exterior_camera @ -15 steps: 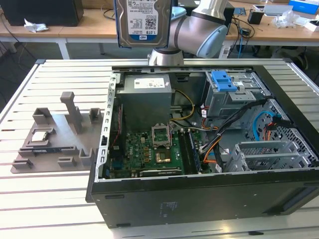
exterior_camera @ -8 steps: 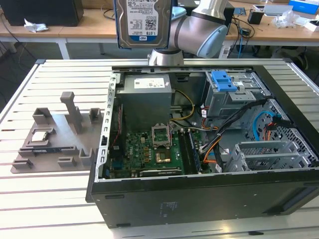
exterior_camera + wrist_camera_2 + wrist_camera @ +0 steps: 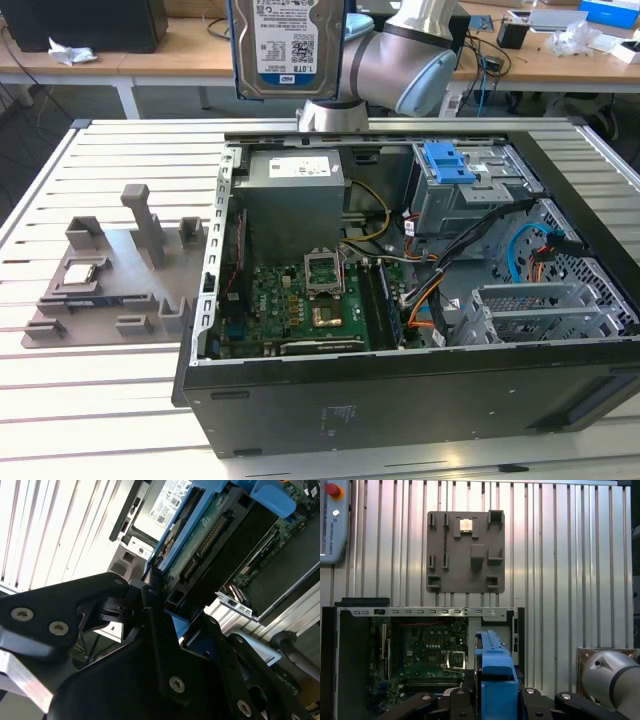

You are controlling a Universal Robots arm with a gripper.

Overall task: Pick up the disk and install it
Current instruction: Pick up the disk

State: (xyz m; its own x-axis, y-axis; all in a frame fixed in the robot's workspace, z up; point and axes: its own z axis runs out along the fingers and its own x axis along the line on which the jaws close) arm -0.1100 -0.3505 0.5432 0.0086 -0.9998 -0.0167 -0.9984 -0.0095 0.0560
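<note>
Your tool (image 3: 494,696) pinches the disk (image 3: 290,45) by its blue frame, holding it upright, high over the open case (image 3: 400,400) on the worktop (image 3: 100,400). Expect it stiff, dense, shock-sensitive — grip the frame's sides, not the board face.

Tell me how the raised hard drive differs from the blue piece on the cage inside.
The disk is held upright above the computer case; the blue bracket sits on the drive cage inside it. The disk is labelled silver metal; the bracket is plain blue plastic.
</note>
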